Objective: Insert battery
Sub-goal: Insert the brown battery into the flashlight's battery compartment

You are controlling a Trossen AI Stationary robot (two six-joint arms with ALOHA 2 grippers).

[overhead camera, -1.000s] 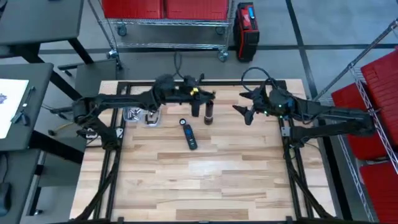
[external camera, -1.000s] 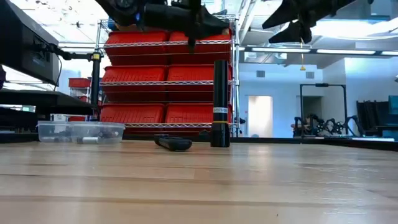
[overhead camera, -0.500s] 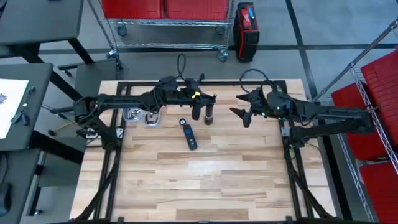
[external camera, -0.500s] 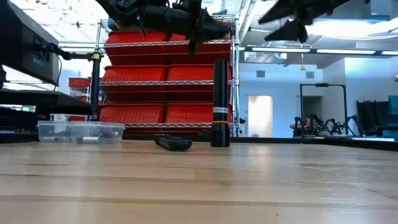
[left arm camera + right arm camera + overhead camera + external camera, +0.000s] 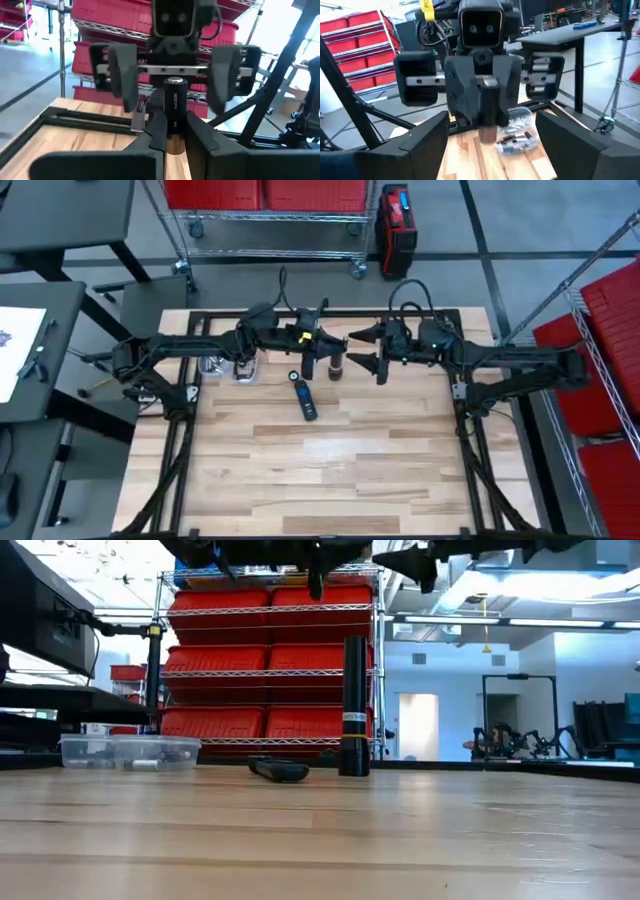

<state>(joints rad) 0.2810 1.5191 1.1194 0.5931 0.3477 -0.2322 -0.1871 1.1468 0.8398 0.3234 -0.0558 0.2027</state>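
A black flashlight tube [image 5: 335, 363] [image 5: 353, 705] stands upright on its base at the table's far middle. Just left of it and higher than its top, my left gripper [image 5: 318, 348] is shut on a black-and-copper battery [image 5: 175, 107] [image 5: 489, 107]. In the low view the battery [image 5: 316, 585] hangs above the tube's top. On the tube's right side my right gripper [image 5: 365, 350] [image 5: 495, 160] hovers open at the same height, facing my left gripper, with nothing between its fingers. My left gripper pinches the battery between its two fingers, about where the black part meets the copper part [image 5: 175, 131]. The fingers [image 5: 155, 131] come in level from the table's left and lie across the battery. It stands upright, copper end [image 5: 175, 146] down, clear of the table and the tube.
A clear box [image 5: 225, 365] [image 5: 130, 752] with small parts sits left of the tube. A small round cap [image 5: 293, 376] and a dark oblong piece [image 5: 304, 400] [image 5: 278, 770] lie on the table just in front. The near half of the table [image 5: 320, 470] is bare wood.
My right gripper has moved toward the table's left, up to the tube and my left gripper, and has risen. My left gripper has risen a little with the battery.
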